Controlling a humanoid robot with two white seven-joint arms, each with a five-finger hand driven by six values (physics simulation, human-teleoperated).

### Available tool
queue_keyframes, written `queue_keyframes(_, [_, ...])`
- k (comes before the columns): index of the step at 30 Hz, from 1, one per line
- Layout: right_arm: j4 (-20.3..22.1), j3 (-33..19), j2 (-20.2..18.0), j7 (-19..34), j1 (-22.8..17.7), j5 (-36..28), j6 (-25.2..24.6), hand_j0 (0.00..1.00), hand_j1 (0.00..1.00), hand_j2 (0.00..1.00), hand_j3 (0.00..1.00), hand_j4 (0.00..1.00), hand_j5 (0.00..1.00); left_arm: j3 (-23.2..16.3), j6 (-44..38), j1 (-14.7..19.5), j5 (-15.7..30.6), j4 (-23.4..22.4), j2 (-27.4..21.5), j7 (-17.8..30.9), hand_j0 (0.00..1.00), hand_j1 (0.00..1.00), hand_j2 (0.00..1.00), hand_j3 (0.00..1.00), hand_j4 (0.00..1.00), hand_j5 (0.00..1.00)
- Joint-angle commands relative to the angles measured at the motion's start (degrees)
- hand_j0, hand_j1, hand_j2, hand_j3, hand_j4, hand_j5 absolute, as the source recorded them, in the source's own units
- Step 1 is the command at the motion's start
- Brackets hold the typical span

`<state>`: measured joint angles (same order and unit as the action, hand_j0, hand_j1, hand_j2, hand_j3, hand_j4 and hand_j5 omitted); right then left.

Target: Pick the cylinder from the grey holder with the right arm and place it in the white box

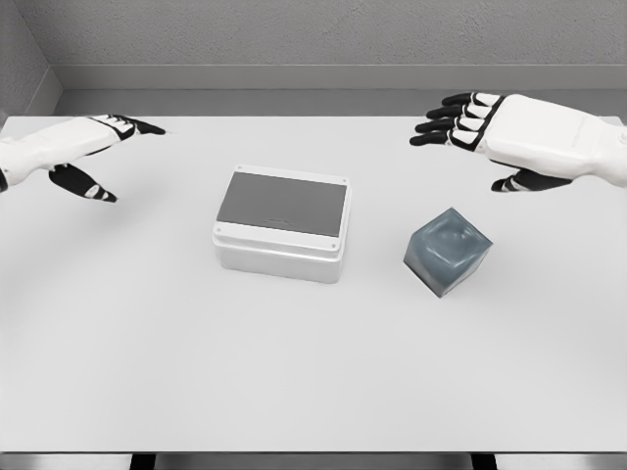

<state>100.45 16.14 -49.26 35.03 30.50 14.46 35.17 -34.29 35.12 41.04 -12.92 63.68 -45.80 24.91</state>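
The white box (pixel 281 232) sits at the table's middle, its grey lid facing up. To its right stands the grey holder (pixel 448 250), a blue-grey cube turned corner-on; no cylinder shows on it from this angle. My right hand (pixel 468 125) hovers above and behind the holder, well apart from it, fingers stretched out and holding nothing. At the far left my left hand (pixel 103 147) hangs over the table with its fingers spread, also holding nothing.
The white table (pixel 313 382) fills the view, with its front edge at the bottom. A grey wall and floor strip run behind the far edge.
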Motion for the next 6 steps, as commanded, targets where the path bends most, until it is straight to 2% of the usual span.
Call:
queue_keyframes(1, [0.01, 0.03, -0.05, -0.03, 0.00, -0.31, -0.17, 1.00, 1.00, 1.00, 1.00, 1.00, 1.00, 0.19, -0.12, 0.00, 0.44, -0.05, -0.61, 0.05, 1.00, 1.00, 1.00, 1.00, 1.00, 1.00])
queue_keyframes(6, [0.01, 0.03, -0.05, -0.03, 0.00, -0.31, -0.17, 1.00, 1.00, 1.00, 1.00, 1.00, 1.00, 0.10, -0.12, 0.00, 0.44, 0.04, -0.61, -0.04, 1.00, 1.00, 1.00, 1.00, 1.00, 1.00])
